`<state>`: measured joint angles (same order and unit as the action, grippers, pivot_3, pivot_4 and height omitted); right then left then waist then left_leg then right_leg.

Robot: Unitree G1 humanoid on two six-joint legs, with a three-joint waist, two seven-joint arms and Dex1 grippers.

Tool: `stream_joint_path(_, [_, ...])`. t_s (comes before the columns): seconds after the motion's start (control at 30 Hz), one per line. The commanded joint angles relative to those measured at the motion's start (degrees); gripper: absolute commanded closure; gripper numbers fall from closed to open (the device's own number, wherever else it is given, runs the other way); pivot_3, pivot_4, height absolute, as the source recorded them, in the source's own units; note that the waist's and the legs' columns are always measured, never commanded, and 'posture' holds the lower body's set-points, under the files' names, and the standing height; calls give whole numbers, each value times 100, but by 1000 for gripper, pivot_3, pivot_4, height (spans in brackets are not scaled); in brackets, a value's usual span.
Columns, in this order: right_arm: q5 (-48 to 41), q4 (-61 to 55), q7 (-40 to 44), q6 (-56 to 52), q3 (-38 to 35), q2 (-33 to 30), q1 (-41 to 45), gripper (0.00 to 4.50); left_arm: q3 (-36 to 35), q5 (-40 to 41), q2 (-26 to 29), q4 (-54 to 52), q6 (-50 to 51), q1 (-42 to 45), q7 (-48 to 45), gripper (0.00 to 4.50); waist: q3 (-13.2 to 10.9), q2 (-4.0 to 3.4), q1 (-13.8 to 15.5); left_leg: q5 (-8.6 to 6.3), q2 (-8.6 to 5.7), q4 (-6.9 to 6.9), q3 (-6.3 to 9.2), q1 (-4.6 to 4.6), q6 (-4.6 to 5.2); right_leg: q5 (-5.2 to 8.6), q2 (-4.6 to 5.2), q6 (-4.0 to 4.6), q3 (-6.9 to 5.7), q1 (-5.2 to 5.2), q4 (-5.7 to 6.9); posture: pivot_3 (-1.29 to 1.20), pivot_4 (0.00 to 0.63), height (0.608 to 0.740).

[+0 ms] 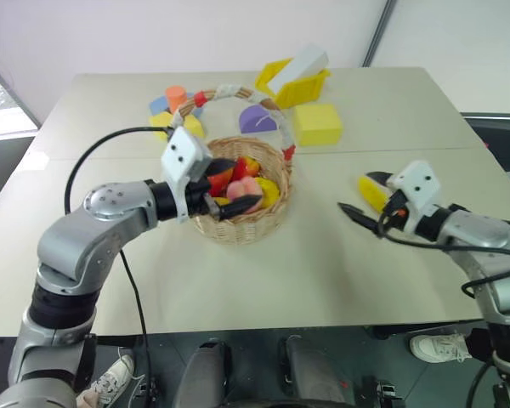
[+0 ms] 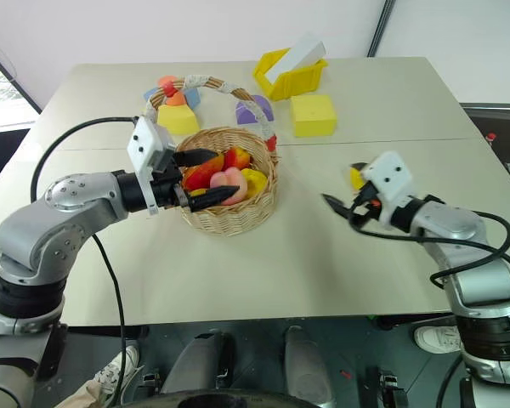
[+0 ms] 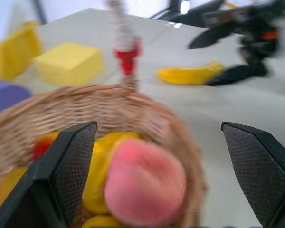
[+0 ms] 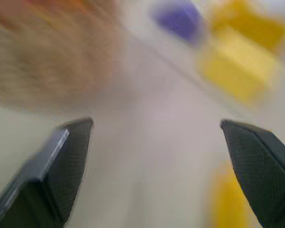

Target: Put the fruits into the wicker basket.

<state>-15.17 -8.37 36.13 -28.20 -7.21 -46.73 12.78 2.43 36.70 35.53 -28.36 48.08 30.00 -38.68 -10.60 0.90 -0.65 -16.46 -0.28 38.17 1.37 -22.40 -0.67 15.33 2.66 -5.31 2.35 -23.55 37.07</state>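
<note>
The wicker basket (image 1: 238, 231) stands left of the table's middle, its white and red handle arching over it. The pink peach (image 1: 248, 189) lies inside it among other toy fruits. My left gripper (image 1: 246, 180) hangs open over the basket's near rim, with the peach (image 3: 145, 183) lying loose below its fingers. The yellow banana (image 1: 372, 192) lies on the table to the right of the basket. My right gripper (image 1: 352, 192) is open well above the table beside the banana and holds nothing.
A yellow open box (image 1: 293, 81) with a white block in it stands at the back. In front of it sit a yellow foam cube (image 1: 316, 123) and a purple block (image 1: 257, 119). Several coloured foam blocks (image 1: 174, 106) lie behind the basket's handle.
</note>
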Motion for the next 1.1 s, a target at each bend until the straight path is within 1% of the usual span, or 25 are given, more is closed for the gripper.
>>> stream_joint_path(0.03, [509,805,-56,337,164,-109,313,0,331,-142,46,-325,-188,6,-177,42,0,0,-11,0,0,0,0,0,0,0,-1,0,0,1,0,0,150,740])
stream_joint_path(0.2, [856,1929,-65,293,405,-2,956,0,694,-328,37,-502,-365,-103,-316,42,-1,-5,-45,0,3,0,-15,6,1,-1,-6,-1,7,-3,6,0,150,740])
stream_joint_path(0.3, [1040,2319,-8,314,550,-22,1189,0,790,-439,-44,-492,-392,-115,-208,42,-1,-6,-24,0,5,0,-13,7,1,0,-11,-1,7,-2,6,0,150,740])
stream_joint_path(0.4, [976,2293,118,232,514,-10,1244,786,818,-528,-54,-486,-429,-169,-207,0,-1,-5,-10,0,4,1,-13,6,1,-1,-9,-1,7,-1,6,0,150,740])
stream_joint_path(0.43, [976,2244,146,216,517,-15,1240,1399,826,-572,-40,-472,-450,-193,-216,0,-1,-5,-9,0,3,1,-12,6,1,-1,-9,-1,7,-1,6,0,150,740])
stream_joint_path(0.47, [984,2216,166,218,520,-24,1234,1898,836,-608,-36,-465,-462,-207,-219,0,-1,-5,-11,0,3,1,-12,6,1,-1,-9,-1,7,0,6,0,150,740])
stream_joint_path(0.5, [985,2146,193,221,526,-35,1219,2526,828,-648,-30,-440,-505,-237,-240,0,-1,-5,-11,0,3,1,-13,6,1,-1,-8,-1,7,-1,5,0,150,740])
stream_joint_path(0.57, [971,2016,198,176,500,-38,1206,3505,760,-682,-31,-397,-591,-308,-292,0,-1,-5,-11,0,3,1,-12,5,1,-1,-8,-1,7,-1,6,0,150,740])
stream_joint_path(0.6, [981,1949,170,165,482,-39,1200,3722,716,-692,-29,-376,-632,-348,-308,0,-1,-6,-11,0,3,1,-12,5,1,-1,-8,-1,7,-1,5,0,150,740])
stream_joint_path(0.63, [1011,1897,150,183,479,-52,1196,3725,667,-699,-29,-355,-668,-382,-305,0,-1,-6,-11,0,3,1,-12,5,1,-1,-8,-1,7,-1,6,0,150,740])
stream_joint_path(0.67, [1047,1685,182,292,470,-125,1148,3725,444,-636,-14,-288,-708,-514,-285,0,0,-7,-15,0,4,1,-11,5,1,-1,-8,-1,7,-1,6,0,150,740])
stream_joint_path(0.73, [1006,1066,321,399,354,-290,1013,3725,-125,-481,104,-149,-820,-881,-330,0,-1,-11,-33,0,5,0,-12,6,1,-1,-8,-1,7,-3,6,0,150,740])
stream_joint_path(0.77, [920,565,546,593,282,-435,891,3725,-520,-340,175,-93,-892,-1105,-411,0,-3,-14,-42,0,6,-1,-13,5,1,0,-9,-1,7,-7,7,0,150,740])
stream_joint_path(0.83, [327,-495,1106,518,93,-592,659,3725,-1151,-85,290,45,-943,-1445,-526,0,-11,-28,-44,0,13,-4,-14,-3,1,0,-8,0,9,-22,12,0,150,740])
stream_joint_path(0.9, [-280,-1347,1571,269,25,-687,513,3725,-1598,103,367,227,-981,-1699,-645,0,-11,-28,-34,0,20,-4,-12,-3,1,0,-12,0,7,-22,13,0,150,740])
stream_joint_path(0.97, [-733,-1961,1770,-208,286,-655,726,3725,-2013,209,454,447,-1053,-2036,-825,0,-10,-26,-37,0,21,-3,-3,6,1,0,-11,0,1,-6,9,0,150,740])
stream_joint_path(1.0, [-772,-2075,1766,-376,529,-547,968,3725,-2101,168,510,523,-1151,-2170,-920,0,-10,-25,-52,0,21,-3,-3,14,1,0,-10,0,1,3,8,0,150,740])
stream_joint_path(1.1, [-552,-2028,1516,-660,1392,85,1838,3725,-2047,24,590,558,-1288,-2241,-890,0,-12,-17,-24,0,18,3,-5,23,1,1,-1,1,-1,13,4,0,150,740])
